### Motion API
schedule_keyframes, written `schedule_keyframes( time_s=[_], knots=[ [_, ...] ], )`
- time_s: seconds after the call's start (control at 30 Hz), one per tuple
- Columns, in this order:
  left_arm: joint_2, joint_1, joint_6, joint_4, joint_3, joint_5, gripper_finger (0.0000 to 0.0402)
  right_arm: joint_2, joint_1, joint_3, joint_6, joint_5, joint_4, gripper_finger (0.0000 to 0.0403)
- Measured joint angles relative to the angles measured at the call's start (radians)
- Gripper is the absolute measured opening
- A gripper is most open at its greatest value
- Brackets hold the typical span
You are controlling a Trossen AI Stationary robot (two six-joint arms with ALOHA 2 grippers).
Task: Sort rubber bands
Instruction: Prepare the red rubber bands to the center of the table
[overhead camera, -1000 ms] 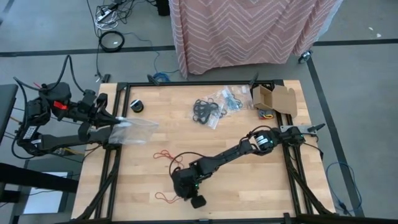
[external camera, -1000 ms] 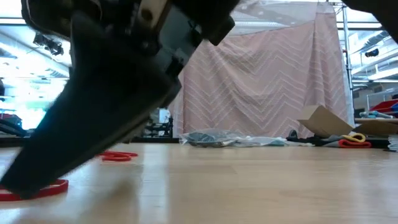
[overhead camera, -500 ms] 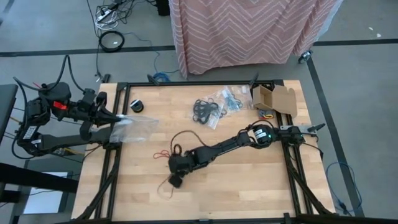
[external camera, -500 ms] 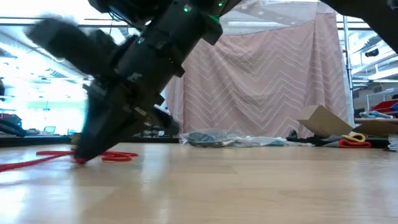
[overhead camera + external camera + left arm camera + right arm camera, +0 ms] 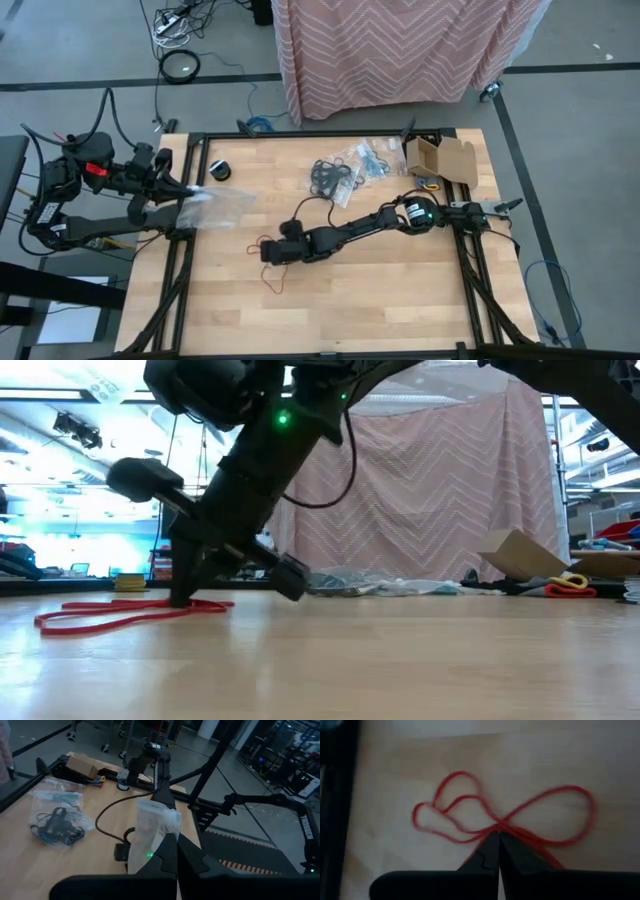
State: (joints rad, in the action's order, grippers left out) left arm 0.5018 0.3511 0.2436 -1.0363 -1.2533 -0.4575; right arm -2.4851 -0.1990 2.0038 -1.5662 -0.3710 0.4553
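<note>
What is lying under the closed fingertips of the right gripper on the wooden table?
Thin red rubber bands lie on the wooden table under the right gripper, which is shut on them. Their loops spread out either side; where they cross is covered by the fingertips.

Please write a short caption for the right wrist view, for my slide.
Right gripper, fingers shut, pinches red rubber bands lying looped on the wooden table.

One camera hangs above me and looks straight down on the whole pale wooden slatted table (image 5: 400, 290). Another sits at tabletop height, looking level across the boards toward the pink zigzag-patterned curtain (image 5: 440, 490), which the overhead view shares. My left wrist camera faces across the table from its edge. My right wrist camera looks closely down at thin red rubber loops (image 5: 510, 820), also seen low.
</note>
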Motion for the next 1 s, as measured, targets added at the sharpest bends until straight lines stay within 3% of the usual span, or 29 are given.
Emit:
schedule_keyframes(
  time_s=[0.1, 0.27, 0.43, 0.53, 0.6, 0.8, 1.0],
  knots=[
    [0.0, 0.0, -0.003, 0.0, 0.0, -0.008, 0.0, 0.013, -0.007, 0.0, 0.165, 0.005, -0.048, 0.0],
    [0.0, 0.0, -0.008, 0.0, 0.001, -0.009, 0.0, 0.049, -0.004, 0.003, 0.229, 0.018, 0.001, 0.0],
    [0.0, 0.0, -0.011, -0.004, 0.001, -0.019, 0.0, 0.047, 0.052, 0.001, 0.647, 0.245, 0.022, 0.0001],
    [0.0, 0.0, -0.032, -0.043, 0.001, -0.014, 0.0, 0.054, 0.066, 0.001, 0.763, 0.431, 0.052, 0.0007],
    [0.0, 0.0, -0.047, -0.093, 0.001, 0.008, 0.0, 0.066, 0.066, 0.001, 0.811, 0.497, 0.044, 0.0011],
    [-0.005, 0.0, -0.068, -0.177, 0.001, 0.038, 0.0, 0.09, 0.05, 0.002, 1.054, 0.465, 0.025, 0.003],
    [-0.023, 0.0, -0.078, -0.172, 0.001, 0.042, 0.0, 0.093, 0.065, 0.002, 1.29, 0.541, 0.081, 0.0098]
  ],
)
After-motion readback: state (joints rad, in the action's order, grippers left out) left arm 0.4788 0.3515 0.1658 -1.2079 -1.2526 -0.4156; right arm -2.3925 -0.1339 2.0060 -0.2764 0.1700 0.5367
